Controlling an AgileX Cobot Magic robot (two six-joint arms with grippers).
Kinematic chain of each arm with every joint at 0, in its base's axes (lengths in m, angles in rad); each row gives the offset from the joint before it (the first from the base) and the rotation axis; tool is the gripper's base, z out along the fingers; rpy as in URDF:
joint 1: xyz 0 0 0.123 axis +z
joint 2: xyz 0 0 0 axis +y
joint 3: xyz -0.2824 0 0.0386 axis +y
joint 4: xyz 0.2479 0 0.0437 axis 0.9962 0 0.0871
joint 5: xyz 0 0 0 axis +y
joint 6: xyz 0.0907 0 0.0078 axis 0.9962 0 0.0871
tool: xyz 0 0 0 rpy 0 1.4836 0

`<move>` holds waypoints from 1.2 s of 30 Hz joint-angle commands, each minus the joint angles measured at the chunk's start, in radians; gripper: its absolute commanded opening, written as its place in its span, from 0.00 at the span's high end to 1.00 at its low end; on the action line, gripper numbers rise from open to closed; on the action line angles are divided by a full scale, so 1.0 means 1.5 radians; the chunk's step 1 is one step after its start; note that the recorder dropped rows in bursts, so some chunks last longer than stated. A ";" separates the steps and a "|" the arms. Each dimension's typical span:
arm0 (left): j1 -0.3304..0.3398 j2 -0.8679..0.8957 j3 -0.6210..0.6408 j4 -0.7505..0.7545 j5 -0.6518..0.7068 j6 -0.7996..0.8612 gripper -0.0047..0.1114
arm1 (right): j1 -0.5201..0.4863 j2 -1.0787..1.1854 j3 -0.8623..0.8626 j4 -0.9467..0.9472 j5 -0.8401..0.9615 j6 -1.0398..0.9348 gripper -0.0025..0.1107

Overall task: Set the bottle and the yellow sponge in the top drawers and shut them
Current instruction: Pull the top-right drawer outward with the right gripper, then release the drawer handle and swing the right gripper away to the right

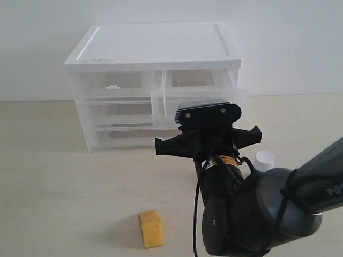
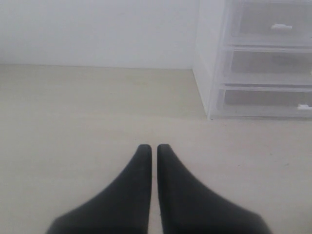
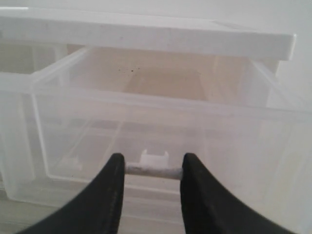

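Drawer (image 1: 198,95): top right of cabinet (image 1: 155,45), pulled out
Right end effector (image 3: 154,162): pinching handle (image 3: 161,171)
Left end effector (image 2: 154,148): pressed together
Sponge (image 1: 151,228): before cabinet

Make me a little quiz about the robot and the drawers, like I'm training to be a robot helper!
1. True or false: the top drawer on the right of the exterior view is pulled open.
2. Pick one: where is the yellow sponge? A) inside a drawer B) on the table C) on top of the drawer unit
3. Short answer: what is the right gripper pinching?

Key: 1 true. 2 B. 3 the open drawer's handle tab.
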 commanded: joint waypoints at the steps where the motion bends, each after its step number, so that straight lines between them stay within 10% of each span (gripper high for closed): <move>1: 0.002 -0.002 0.003 -0.007 -0.007 0.004 0.92 | 0.025 -0.023 0.007 0.020 0.008 -0.010 0.98; 5: 0.002 -0.002 0.003 -0.007 -0.007 0.004 0.92 | 0.033 -0.035 0.007 0.032 0.008 -0.016 0.94; 16: 0.002 -0.002 0.003 -0.007 -0.007 0.004 0.92 | 0.033 -0.042 0.007 0.107 0.020 -0.061 0.26; 28: 0.002 -0.002 0.003 -0.007 -0.007 0.004 0.92 | 0.033 -0.130 0.007 0.264 0.308 -0.298 0.33; 36: 0.002 -0.002 0.003 -0.007 -0.007 0.004 0.92 | 0.033 -0.229 0.007 0.356 0.517 -0.555 0.97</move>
